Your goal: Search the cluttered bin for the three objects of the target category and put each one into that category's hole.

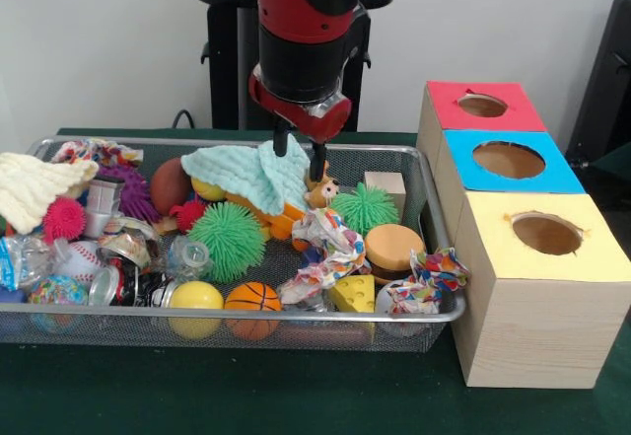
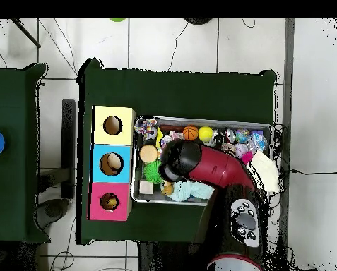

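Observation:
My gripper (image 1: 300,159) hangs open over the back middle of the wire bin (image 1: 246,319), holding nothing. Its fingertips (image 1: 317,167) are just above a mint-green cloth (image 1: 246,174) and a small tan toy animal (image 1: 321,194). Balls lie in the bin: two green spiky ones (image 1: 229,240) (image 1: 365,206), a basketball (image 1: 252,300), a yellow ball (image 1: 195,299), a baseball (image 1: 79,257) and a pink spiky ball (image 1: 64,218). Right of the bin stand the red hole (image 1: 483,106), blue hole (image 1: 509,160) and yellow hole (image 1: 546,233). In the overhead view the arm (image 2: 206,166) hides the gripper.
Also in the bin are a toy burger (image 1: 394,248), a cheese wedge (image 1: 353,295), a wooden block (image 1: 385,184), patterned fabric knots (image 1: 325,248) and a cream cloth (image 1: 35,186). The box row (image 2: 112,164) sits beside the bin's short side (image 2: 134,164).

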You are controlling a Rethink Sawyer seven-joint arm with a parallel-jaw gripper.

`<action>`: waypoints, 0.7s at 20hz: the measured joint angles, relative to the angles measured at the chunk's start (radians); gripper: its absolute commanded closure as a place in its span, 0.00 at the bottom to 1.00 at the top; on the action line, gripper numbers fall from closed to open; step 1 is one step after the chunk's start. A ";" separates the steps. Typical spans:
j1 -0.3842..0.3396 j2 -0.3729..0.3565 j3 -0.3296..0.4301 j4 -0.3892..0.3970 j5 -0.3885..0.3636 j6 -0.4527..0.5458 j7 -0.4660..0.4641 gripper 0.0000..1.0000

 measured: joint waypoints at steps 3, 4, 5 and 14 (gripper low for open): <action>-0.003 -0.005 0.011 0.020 0.000 0.000 0.000 0.00; -0.004 -0.008 0.016 0.033 0.000 0.000 0.000 0.00; -0.004 -0.009 0.020 0.041 0.000 0.000 0.000 0.00; -0.005 -0.011 0.066 0.139 0.000 -0.050 0.000 0.00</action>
